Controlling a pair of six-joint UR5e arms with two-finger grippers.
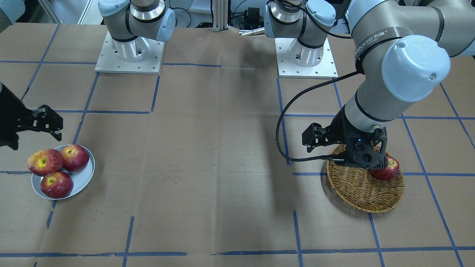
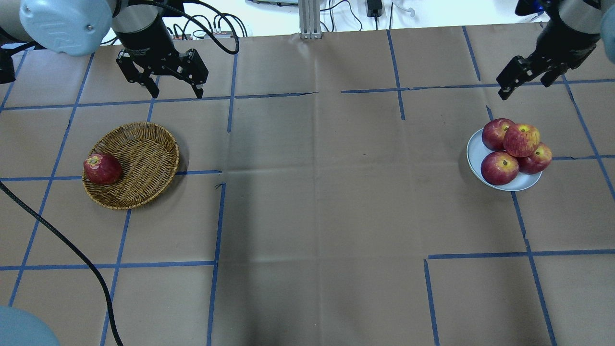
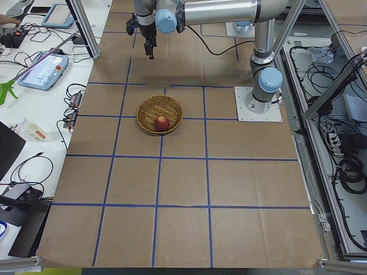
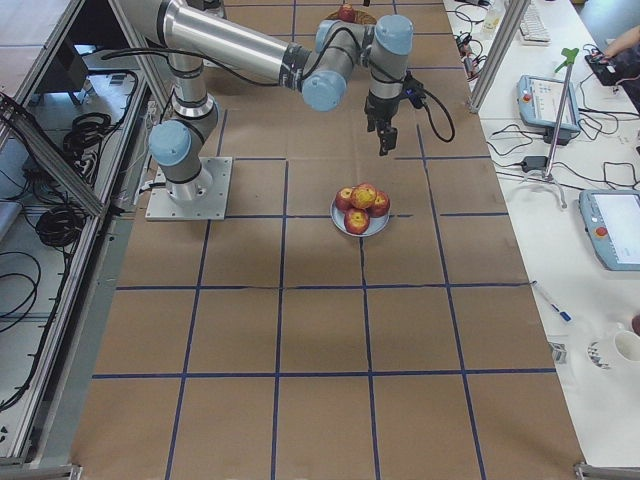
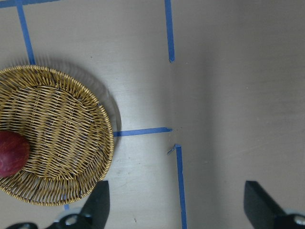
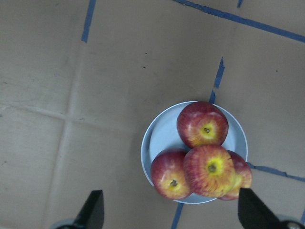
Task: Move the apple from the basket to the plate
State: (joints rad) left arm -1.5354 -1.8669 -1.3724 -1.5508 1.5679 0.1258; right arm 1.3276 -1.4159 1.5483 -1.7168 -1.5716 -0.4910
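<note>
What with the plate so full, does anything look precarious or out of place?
The apple sits piled atop three darker apples crowding the plate; it might roll off.

Robotics lab: taped paper-covered table [image 2: 307,216], teach pendants [image 3: 43,69], cables [image 3: 350,169], aluminium framing [image 3: 85,31].

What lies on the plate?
Three darker apples sit on the plate, with the paler apple stacked on them. It partly covers one; the plate's middle is hidden.

The tabletop [image 2: 307,216] is being lit evenly from overhead, and soft, diffuse shadows are being cast. The basket [image 1: 356,193] rim is being rendered sharply.
</note>
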